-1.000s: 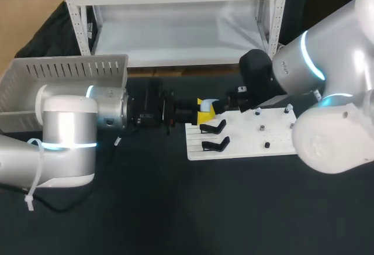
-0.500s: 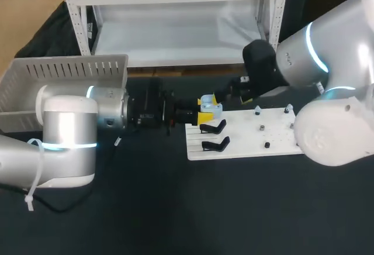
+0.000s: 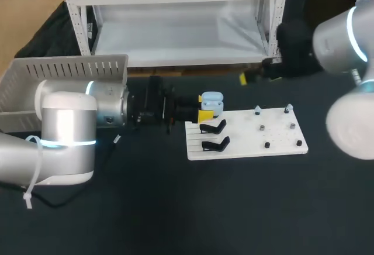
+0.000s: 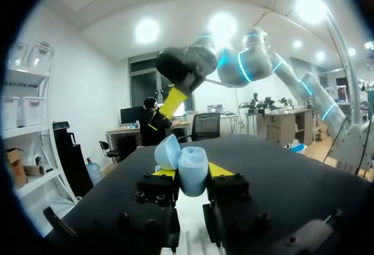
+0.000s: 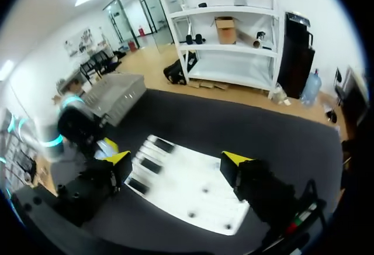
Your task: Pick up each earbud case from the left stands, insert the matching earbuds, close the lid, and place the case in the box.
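A light-blue earbud case (image 3: pixel 211 99) with its lid up is held just over the white board's left end, above two black stands (image 3: pixel 213 127). My left gripper (image 3: pixel 201 113) is shut on the case (image 4: pixel 188 170), whose raised lid (image 4: pixel 167 151) leans to one side. My right gripper (image 3: pixel 245 78) hangs open and empty behind the board, well apart from the case. In the right wrist view its fingers (image 5: pixel 178 161) spread wide high above the board (image 5: pixel 193 190). Small earbuds (image 3: pixel 258 110) sit on pegs at the board's back edge.
A grey slotted basket (image 3: pixel 64 71) stands at the back left, behind my left arm. The white board (image 3: pixel 280 141) carries several small dark pegs on its right half. Black tabletop lies in front of the board and to the left.
My right arm has pulled away from the case, rising back and to the right. My left gripper has kept the case in the same place.
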`<state>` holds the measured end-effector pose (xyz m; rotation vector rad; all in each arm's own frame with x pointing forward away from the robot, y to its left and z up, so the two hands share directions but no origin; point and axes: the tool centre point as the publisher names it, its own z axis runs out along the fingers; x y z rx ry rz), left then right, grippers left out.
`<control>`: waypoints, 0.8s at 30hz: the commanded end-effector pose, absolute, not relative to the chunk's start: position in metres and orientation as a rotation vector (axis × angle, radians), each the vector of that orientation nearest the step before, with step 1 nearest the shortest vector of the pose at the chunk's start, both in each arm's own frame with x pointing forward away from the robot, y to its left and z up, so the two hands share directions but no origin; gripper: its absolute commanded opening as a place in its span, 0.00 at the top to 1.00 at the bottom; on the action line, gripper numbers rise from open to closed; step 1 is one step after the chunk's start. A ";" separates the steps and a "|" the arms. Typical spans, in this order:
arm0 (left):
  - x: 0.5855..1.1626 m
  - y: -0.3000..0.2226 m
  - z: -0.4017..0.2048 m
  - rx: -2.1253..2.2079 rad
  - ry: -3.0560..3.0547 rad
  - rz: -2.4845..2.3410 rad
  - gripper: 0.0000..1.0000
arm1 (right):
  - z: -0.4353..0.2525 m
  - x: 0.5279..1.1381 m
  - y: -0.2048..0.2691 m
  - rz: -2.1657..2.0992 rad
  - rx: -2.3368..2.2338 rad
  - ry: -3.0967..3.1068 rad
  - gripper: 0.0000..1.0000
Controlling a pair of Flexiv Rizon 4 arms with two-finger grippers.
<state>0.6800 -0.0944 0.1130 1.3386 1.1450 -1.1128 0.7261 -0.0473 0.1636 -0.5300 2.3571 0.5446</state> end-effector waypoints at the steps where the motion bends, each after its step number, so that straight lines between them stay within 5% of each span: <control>1: 0.680 -0.094 0.112 1.339 1.137 -1.106 1.00 | 0.154 0.722 -0.073 0.284 -0.532 2.382 0.00; 17: 0.680 -0.095 0.112 1.335 1.135 -1.108 1.00 | 0.098 0.736 -0.128 -0.038 -0.686 2.567 0.00; 19: 0.680 -0.095 0.112 1.335 1.135 -1.108 1.00 | 0.094 0.738 -0.128 -0.045 -0.692 2.577 0.13; 24: 0.680 -0.095 0.112 1.335 1.135 -1.108 1.00 | 0.080 0.741 -0.129 -0.059 -0.717 2.609 0.13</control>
